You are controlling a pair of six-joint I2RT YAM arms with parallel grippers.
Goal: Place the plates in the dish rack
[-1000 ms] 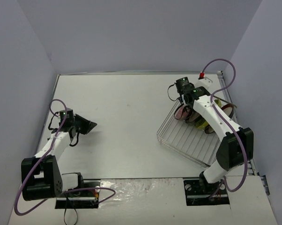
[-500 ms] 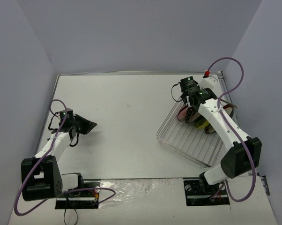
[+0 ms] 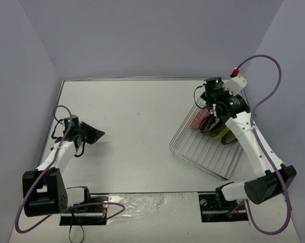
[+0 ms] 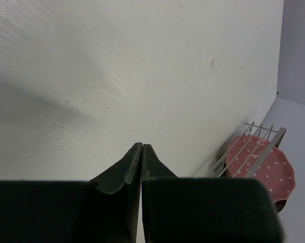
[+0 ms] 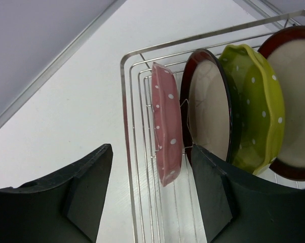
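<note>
From above, the right gripper (image 3: 208, 108) is seen lifted farther off the dish rack (image 3: 193, 151) than a second earlier; in the left wrist view, the left gripper (image 4: 142, 147) is shown pressed shut and empty; in the right wrist view, all four plates (image 5: 209, 109) are found upright in the rack, with the jaws parted around nothing, so loading is judged done.

Lab test cell: bare grey walls (image 3: 142, 35) boxing in plain white table (image 3: 137, 131).
</note>
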